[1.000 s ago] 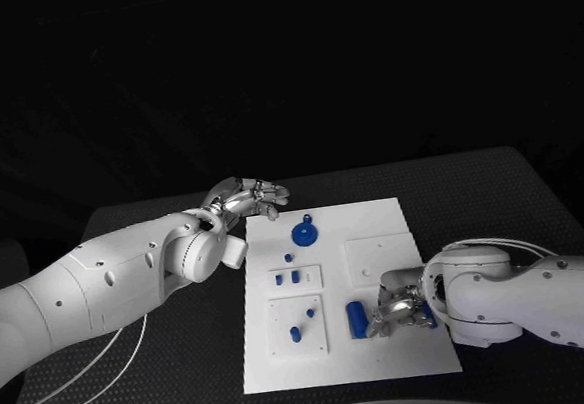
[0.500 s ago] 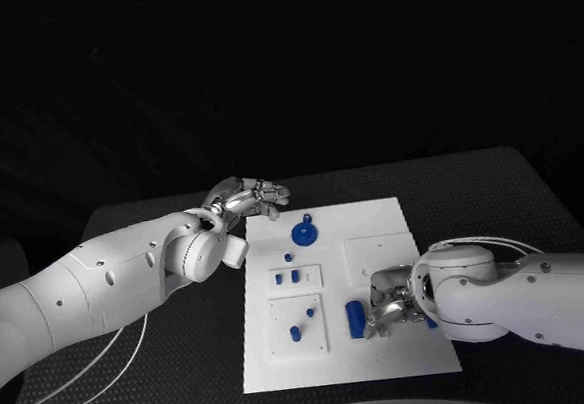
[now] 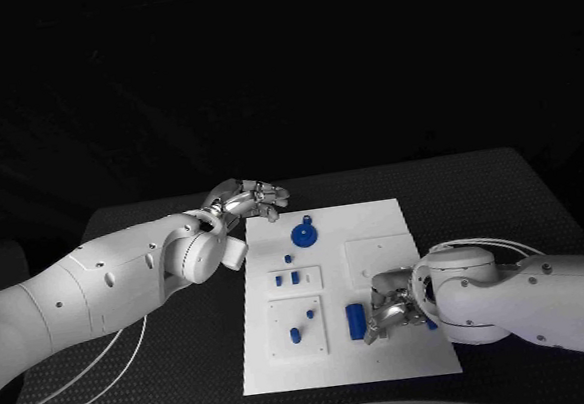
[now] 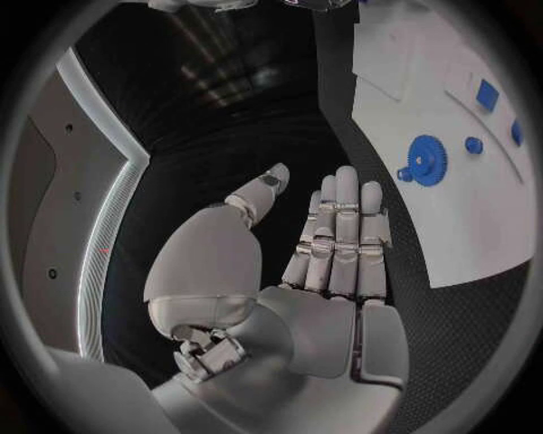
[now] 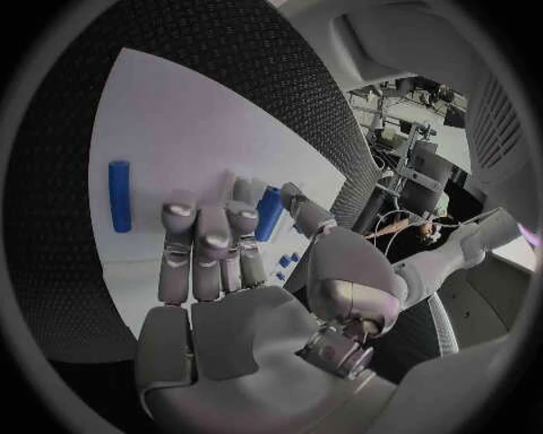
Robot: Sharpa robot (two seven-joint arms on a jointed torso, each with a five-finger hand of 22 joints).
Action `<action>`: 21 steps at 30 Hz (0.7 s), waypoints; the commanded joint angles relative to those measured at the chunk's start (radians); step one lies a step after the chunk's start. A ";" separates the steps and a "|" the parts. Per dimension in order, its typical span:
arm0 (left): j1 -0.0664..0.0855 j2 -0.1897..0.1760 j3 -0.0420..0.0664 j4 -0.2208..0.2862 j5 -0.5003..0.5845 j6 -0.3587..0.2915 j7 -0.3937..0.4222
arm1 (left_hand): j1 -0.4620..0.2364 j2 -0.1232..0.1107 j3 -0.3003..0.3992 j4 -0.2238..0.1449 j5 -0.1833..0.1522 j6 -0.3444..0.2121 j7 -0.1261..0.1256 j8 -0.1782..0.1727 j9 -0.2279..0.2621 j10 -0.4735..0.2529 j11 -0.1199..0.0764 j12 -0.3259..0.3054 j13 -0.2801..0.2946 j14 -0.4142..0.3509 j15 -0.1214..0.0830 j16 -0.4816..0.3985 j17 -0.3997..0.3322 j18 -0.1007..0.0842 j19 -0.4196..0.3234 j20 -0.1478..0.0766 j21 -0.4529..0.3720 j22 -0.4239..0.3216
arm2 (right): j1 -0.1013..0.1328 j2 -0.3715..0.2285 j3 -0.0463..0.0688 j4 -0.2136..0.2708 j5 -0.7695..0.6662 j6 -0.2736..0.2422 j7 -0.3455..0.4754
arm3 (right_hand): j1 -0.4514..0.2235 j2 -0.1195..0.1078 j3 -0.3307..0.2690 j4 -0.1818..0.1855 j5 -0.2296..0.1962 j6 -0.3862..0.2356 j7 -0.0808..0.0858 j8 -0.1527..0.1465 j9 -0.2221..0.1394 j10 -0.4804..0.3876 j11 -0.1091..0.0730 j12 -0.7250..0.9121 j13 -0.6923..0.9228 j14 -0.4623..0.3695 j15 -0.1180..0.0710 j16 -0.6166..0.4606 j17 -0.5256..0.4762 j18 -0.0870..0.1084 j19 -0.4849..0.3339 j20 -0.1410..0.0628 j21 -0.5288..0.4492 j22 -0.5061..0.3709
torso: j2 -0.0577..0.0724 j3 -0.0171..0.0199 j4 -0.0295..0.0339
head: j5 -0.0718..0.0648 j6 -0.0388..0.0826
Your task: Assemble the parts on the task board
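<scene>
The white task board lies mid-table. My right hand hovers over its near right part, fingers curled down. A blue piece lies on the board, not in its grip; its end shows beside the hand. A blue cylinder lies flat just left of that hand and apart from it. A blue gear lies at the far end of the board. My left hand hovers off the far left corner, fingers straight, holding nothing.
Several small blue pieces stand in the board's left plates, with one small knob near the gear. A raised white square lies beyond my right hand. A white cable trails over the dark table on the left.
My right forearm has swung slightly inward toward the board while its hand stays at the same spot. The left arm and the loose parts have not moved.
</scene>
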 commanded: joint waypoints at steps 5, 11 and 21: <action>0.001 0.001 0.000 0.003 0.002 0.013 0.003 | -0.001 0.000 0.004 0.003 0.004 -0.006 -0.002 0.000 -0.002 -0.009 0.000 0.000 -0.002 0.004 0.002 -0.004 0.001 0.020 0.007 -0.001 -0.007 0.002 | -0.001 -0.006 0.000 0.006 0.012 -0.025 0.003 | -0.004 -0.027 -0.006 0.027 -0.001 0.011 0.006 0.004 -0.002 0.007 0.001 -0.005 0.002 0.006 -0.003 -0.004 0.001 0.044 0.007 0.003 0.003 -0.006 | 0.000 0.0000 -0.0003 | 0.000 0.001; 0.001 0.001 0.000 0.002 0.001 0.012 0.003 | 0.000 0.000 0.004 0.003 0.004 -0.007 -0.002 0.000 -0.002 -0.009 0.000 0.000 -0.002 0.004 0.002 -0.005 0.002 0.020 0.007 -0.001 -0.008 0.002 | -0.001 -0.011 0.000 0.009 0.005 -0.035 0.004 | -0.005 -0.023 -0.007 0.040 -0.001 0.010 0.006 0.005 -0.001 0.008 0.001 -0.006 0.002 0.006 -0.003 -0.005 0.002 0.044 0.007 0.001 0.002 -0.008 | 0.000 -0.0003 -0.0002 | 0.000 0.000; 0.001 0.001 0.000 -0.001 0.001 0.012 0.008 | 0.000 0.000 0.004 0.003 0.004 -0.007 -0.001 0.000 -0.002 -0.009 0.000 0.000 -0.002 0.004 0.002 -0.005 0.002 0.020 0.007 -0.001 -0.008 0.003 | 0.033 -0.090 0.008 0.048 0.074 -0.112 0.104 | 0.027 -0.043 0.004 0.047 -0.002 -0.020 0.014 -0.006 -0.001 0.010 0.008 -0.010 0.003 -0.001 0.001 -0.022 -0.015 0.044 0.003 0.000 0.000 -0.012 | 0.000 0.0003 -0.0013 | -0.005 0.007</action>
